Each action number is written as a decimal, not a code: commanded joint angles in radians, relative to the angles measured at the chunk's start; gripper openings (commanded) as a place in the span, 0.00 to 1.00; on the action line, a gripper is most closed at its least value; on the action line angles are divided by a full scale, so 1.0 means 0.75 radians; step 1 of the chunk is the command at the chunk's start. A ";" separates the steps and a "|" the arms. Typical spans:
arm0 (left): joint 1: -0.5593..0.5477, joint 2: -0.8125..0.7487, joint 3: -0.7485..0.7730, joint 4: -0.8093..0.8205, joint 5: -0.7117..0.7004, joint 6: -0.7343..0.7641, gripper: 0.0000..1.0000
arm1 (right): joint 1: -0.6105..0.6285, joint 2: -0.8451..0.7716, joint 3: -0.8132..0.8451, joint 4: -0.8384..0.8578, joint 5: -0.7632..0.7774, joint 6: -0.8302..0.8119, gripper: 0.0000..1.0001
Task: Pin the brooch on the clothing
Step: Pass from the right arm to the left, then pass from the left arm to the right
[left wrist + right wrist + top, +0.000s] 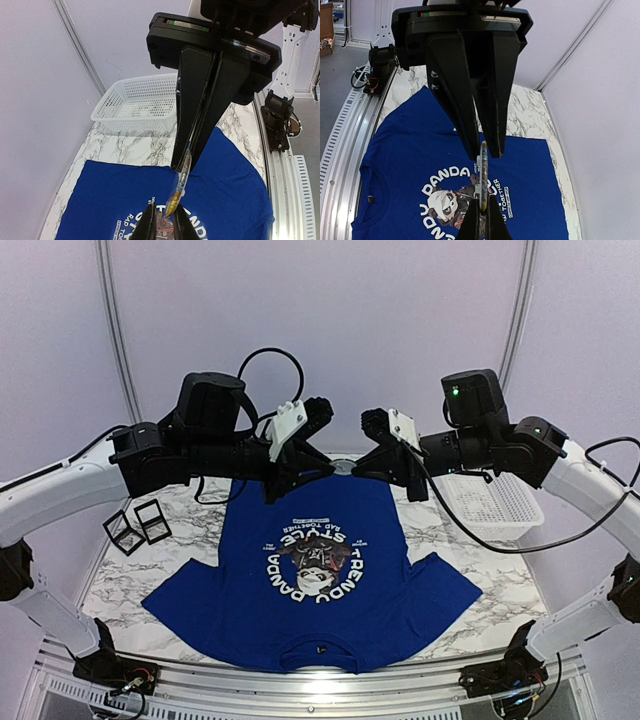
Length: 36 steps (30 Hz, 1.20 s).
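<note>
The royal-blue T-shirt [300, 610] lies flat on the marble table, collar toward me, with its panda graphic [318, 565] facing up. Both arms are raised over its far hem, fingertips meeting. My right gripper [360, 470] is shut on the brooch [345, 468], a flat, round silvery-grey disc, seen edge-on in the right wrist view [482, 175] between the shut right gripper [483, 216]. My left gripper [166, 222] is open, one finger on each side of the brooch's free end [175, 197]. The shirt also shows in the left wrist view [100, 190].
A white mesh basket [490, 505] stands at the table's back right; it also shows in the left wrist view [137, 102]. Two small black square frames [135, 525] lie at the left. A metal rail [320, 685] runs along the near edge.
</note>
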<state>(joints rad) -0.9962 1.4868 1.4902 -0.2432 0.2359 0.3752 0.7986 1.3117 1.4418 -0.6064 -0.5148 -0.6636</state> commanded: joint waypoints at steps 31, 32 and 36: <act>-0.028 0.020 -0.340 1.277 0.219 -0.809 0.00 | -0.092 -0.092 -0.613 1.853 -0.408 1.208 0.46; -0.028 0.022 -0.339 1.280 0.219 -0.808 0.00 | -0.077 -0.080 -0.598 1.834 -0.406 1.191 0.45; -0.030 0.020 -0.342 1.291 0.225 -0.803 0.00 | -0.061 -0.054 -0.571 1.836 -0.400 1.190 0.34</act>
<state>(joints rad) -1.0119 1.5032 1.2198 0.6521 0.3847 -0.2111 0.7399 1.2575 0.9627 0.7414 -0.8055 0.2298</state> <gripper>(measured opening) 0.007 0.382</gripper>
